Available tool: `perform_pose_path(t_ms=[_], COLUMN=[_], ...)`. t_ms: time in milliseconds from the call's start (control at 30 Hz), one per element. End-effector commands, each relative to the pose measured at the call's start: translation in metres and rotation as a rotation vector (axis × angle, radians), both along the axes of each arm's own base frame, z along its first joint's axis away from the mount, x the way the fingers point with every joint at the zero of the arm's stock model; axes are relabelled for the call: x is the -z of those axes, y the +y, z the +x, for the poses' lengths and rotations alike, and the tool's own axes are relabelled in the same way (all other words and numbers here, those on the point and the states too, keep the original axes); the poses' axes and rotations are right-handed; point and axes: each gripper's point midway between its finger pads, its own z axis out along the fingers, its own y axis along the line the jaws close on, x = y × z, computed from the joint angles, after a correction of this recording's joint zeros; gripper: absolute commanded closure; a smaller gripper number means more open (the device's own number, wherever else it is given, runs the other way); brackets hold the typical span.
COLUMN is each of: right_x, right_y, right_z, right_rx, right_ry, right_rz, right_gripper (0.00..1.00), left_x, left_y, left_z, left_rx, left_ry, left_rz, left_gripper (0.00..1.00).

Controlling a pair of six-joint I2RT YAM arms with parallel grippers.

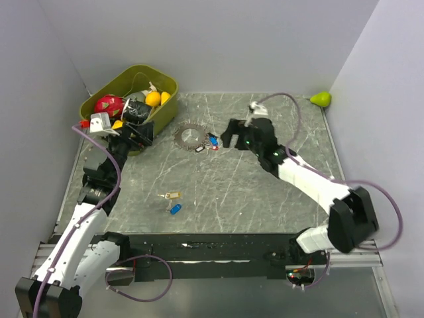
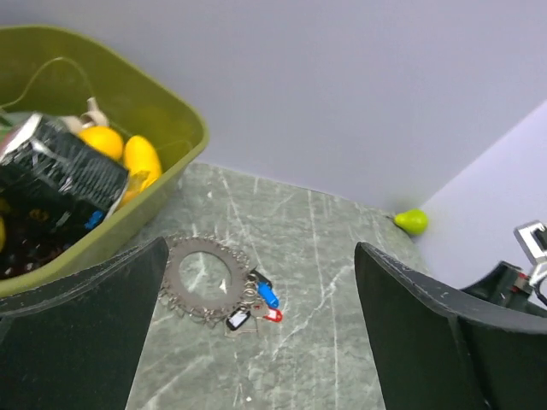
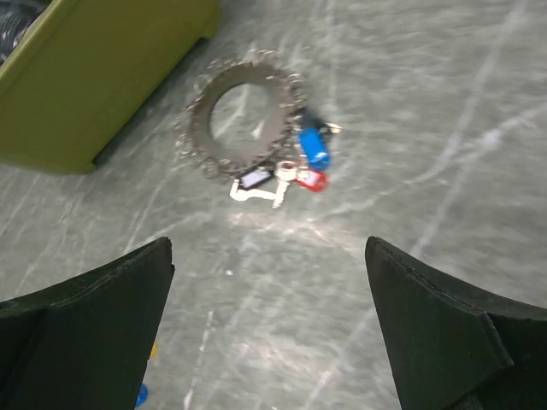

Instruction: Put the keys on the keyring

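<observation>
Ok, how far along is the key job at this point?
Looks partly done: a blue key, a red key and a black-tagged key lie bunched at the rim of the keyring, seemingly attached. In hand: nothing; the left gripper and right gripper have jaws open and empty. Left: a beige-tagged key and a loose blue key on the table, apart from the ring.

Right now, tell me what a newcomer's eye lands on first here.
The olive bin heaped with bright toys at the far left grabs attention. Next, the silvery keyring lies beside it, coloured keys clustered at its edge. A green pear sits alone in the far right corner.
</observation>
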Motion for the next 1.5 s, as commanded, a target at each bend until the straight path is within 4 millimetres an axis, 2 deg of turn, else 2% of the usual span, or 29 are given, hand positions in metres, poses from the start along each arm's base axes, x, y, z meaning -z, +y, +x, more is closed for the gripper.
perform_pose_path(t_ms=[0, 33, 67, 100, 133, 167, 200, 233, 267, 300, 333, 367, 400, 433, 467, 500, 533, 567, 600, 633, 667, 733, 900, 1133, 1267, 1300, 1367, 1400, 1467], right_x=[-0.003, -0.014, 0.006, 0.008, -0.007, 0.018, 0.026, 0.009, 0.039, 0.047, 0.034, 0.057, 0.061, 0.055, 0.074, 0.079, 0.072, 0.095, 0.1, 0.089, 0.11, 0.116, 0.148, 0.169, 0.175, 0.181, 0.177, 0.187, 0.18], right_y=[0.046, 0.056, 0.07, 0.079, 0.092, 0.103, 0.117, 0.132, 0.142, 0.148, 0.158, 0.163, 0.167, 0.17, 0.172, 0.173, 0.177, 0.179, 0.181, 0.185, 0.183, 0.185, 0.169, 0.15, 0.144, 0.141, 0.14, 0.134, 0.132], right_z=[0.023, 0.031, 0.037, 0.041, 0.053, 0.062, 0.06, 0.073, 0.08, 0.082, 0.092, 0.096, 0.101, 0.107, 0.111, 0.114, 0.118, 0.119, 0.12, 0.128, 0.126, 0.126, 0.111, 0.101, 0.095, 0.089, 0.081, 0.072, 0.064], right_rx=[-0.093, -0.105, -0.124, -0.143, -0.153, -0.158, -0.208, -0.219, -0.229, -0.24, -0.237, -0.231, -0.221, -0.213, -0.205, -0.193, -0.188, -0.188, -0.182, -0.175, -0.163, -0.15, -0.106, -0.089, -0.098, -0.102, -0.122, -0.121, -0.139], right_ry=[0.022, 0.016, 0.056, 0.061, 0.036, 0.081, 0.114, 0.094, 0.154, 0.182, 0.172, 0.217, 0.234, 0.24, 0.272, 0.291, 0.294, 0.347, 0.366, 0.349, 0.402, 0.427, 0.536, 0.642, 0.677, 0.692, 0.708, 0.736, 0.738], right_rz=[-0.007, 0.001, -0.02, -0.022, -0.009, -0.033, -0.03, 0.005, -0.007, -0.007, 0.027, 0.013, 0.02, 0.022, 0.005, 0.003, 0.011, -0.004, -0.003, 0.011, -0.012, -0.004, -0.022, -0.025, -0.027, -0.038, -0.031, -0.044, -0.035], right_gripper=[0.0, 0.0, 0.0, 0.0, 0.0, 0.0, 0.02, 0.13, 0.2, 0.34, 0.42, 0.49, 0.61, 0.67, 0.72, 0.82, 0.87, 0.92, 1.0, 1.0, 1.0, 1.0, 1.0, 1.0, 1.0, 1.0, 1.0, 1.0, 1.0], left_x=[0.004, 0.002, -0.003, -0.013, -0.013, -0.015, -0.022, -0.013, -0.001, -0.015, 0.004, 0.024, 0.011, 0.02, 0.034, 0.039, 0.045, 0.052, 0.055, 0.056, 0.058, 0.059, 0.058, 0.065, 0.062, 0.061, 0.061, 0.061, 0.062], left_y=[0.012, 0.014, 0.013, 0.007, 0.004, 0.004, 0.004, 0.0, -0.006, -0.01, -0.014, -0.018, -0.02, -0.021, -0.022, -0.025, -0.027, -0.03, -0.03, -0.032, -0.036, -0.04, -0.058, -0.082, -0.08, -0.078, -0.073, -0.073, -0.072], left_z=[-0.004, -0.005, -0.009, -0.012, -0.013, -0.013, -0.012, -0.01, -0.003, -0.001, 0.002, 0.013, 0.017, 0.02, 0.027, 0.029, 0.031, 0.034, 0.036, 0.037, 0.039, 0.041, 0.042, 0.043, 0.041, 0.041, 0.042, 0.041, 0.042], left_rx=[-0.063, -0.074, -0.069, -0.035, -0.02, -0.019, -0.023, -0.002, 0.016, 0.035, 0.053, 0.06, 0.069, 0.07, 0.074, 0.085, 0.101, 0.119, 0.119, 0.127, 0.143, 0.162, 0.265, 0.396, 0.381, 0.372, 0.342, 0.338, 0.332], left_ry=[-0.032, -0.039, -0.048, -0.065, -0.058, -0.053, -0.05, 0.002, 0.052, 0.061, 0.169, 0.26, 0.265, 0.312, 0.357, 0.362, 0.371, 0.378, 0.383, 0.377, 0.378, 0.366, 0.412, 0.458, 0.434, 0.429, 0.425, 0.424, 0.43], left_rz=[-0.076, -0.1, -0.12, -0.112, -0.101, -0.103, -0.115, -0.104, -0.055, -0.042, -0.011, 0.028, 0.038, 0.056, 0.09, 0.107, 0.127, 0.146, 0.146, 0.141, 0.13, 0.116, 0.101, 0.033, 0.02, 0.022, 0.024, 0.026, 0.031], left_gripper=[0.04, 0.04, 0.04, 0.04, 0.04, 0.04, 0.04, 0.04, 0.04, 0.04, 0.04, 0.04, 0.04, 0.04, 0.04, 0.04, 0.04, 0.04, 0.04, 0.04, 0.04, 0.04, 0.04, 0.04, 0.04, 0.04, 0.04, 0.04, 0.04])
